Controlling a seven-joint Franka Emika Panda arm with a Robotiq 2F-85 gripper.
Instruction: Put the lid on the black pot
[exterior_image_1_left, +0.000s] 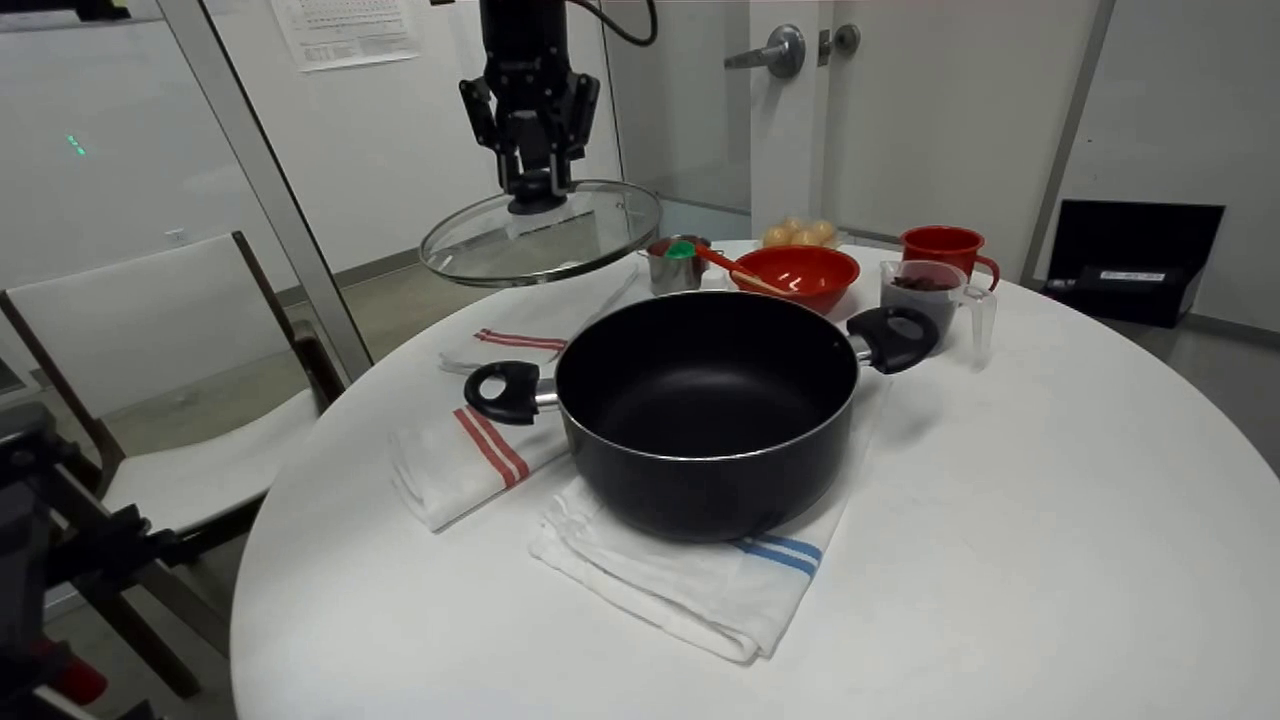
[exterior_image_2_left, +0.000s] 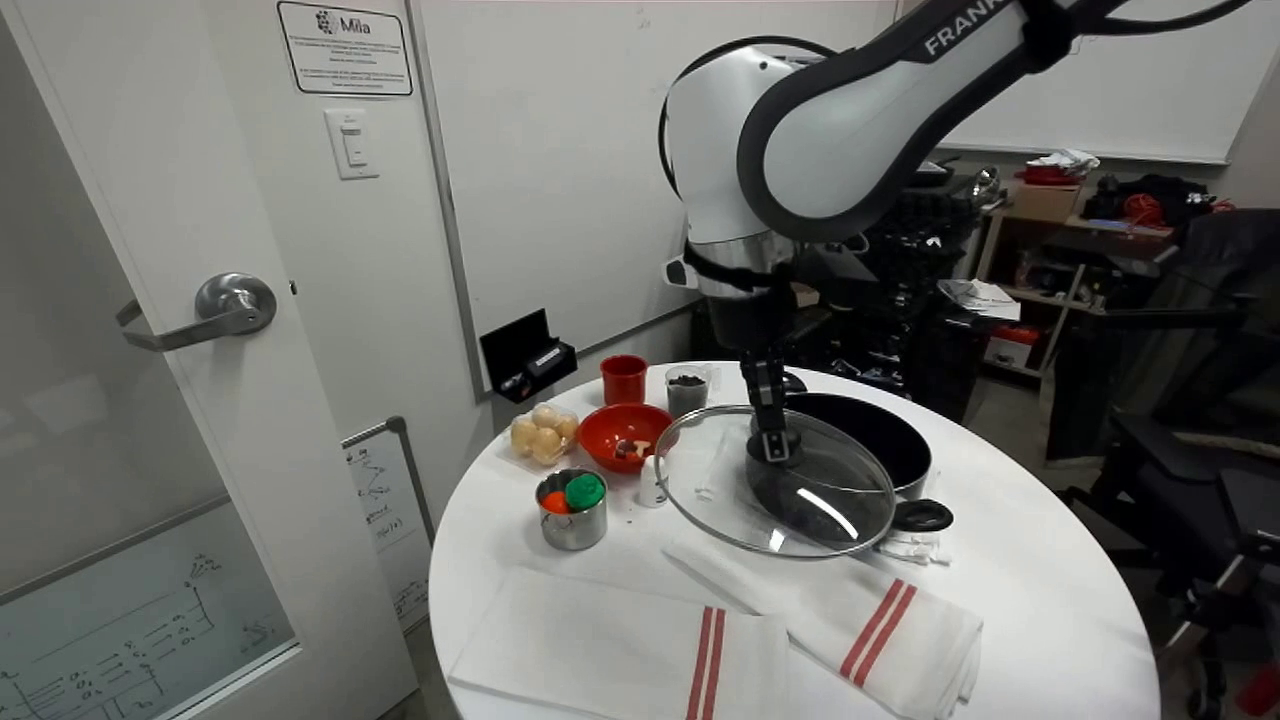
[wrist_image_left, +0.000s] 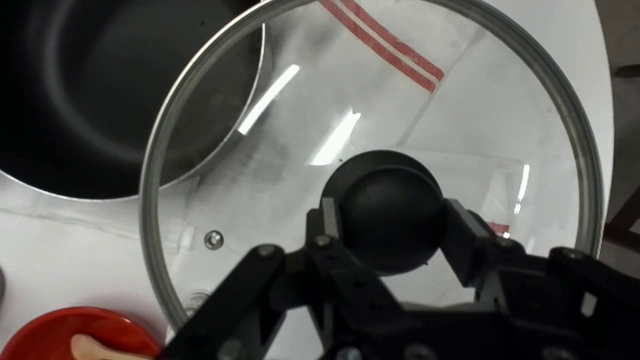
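The round glass lid (exterior_image_1_left: 590, 240) hangs in the air, slightly tilted, held by its dark centre knob. My gripper (exterior_image_1_left: 535, 185) is shut on that knob; its two fingers press the knob's sides in the wrist view (wrist_image_left: 387, 215). The black pot (exterior_image_1_left: 710, 490) stands uncovered on a folded towel, its inside empty. The lid is above and to one side of the pot; in the wrist view, the lid (wrist_image_left: 280, 200) overlaps only the edge of the pot (wrist_image_left: 100, 100). In an exterior view, the lid (exterior_image_2_left: 850, 470) partly hides the pot (exterior_image_2_left: 890, 440).
A blue-striped towel (exterior_image_1_left: 680, 600) lies under the pot; red-striped towels (exterior_image_2_left: 600, 640) lie beside it. Behind the pot stand a metal cup (exterior_image_1_left: 672, 272), a red bowl (exterior_image_1_left: 835, 275), a clear measuring cup (exterior_image_1_left: 920, 310), a red mug (exterior_image_1_left: 940, 242) and egg-like items (exterior_image_1_left: 798, 233).
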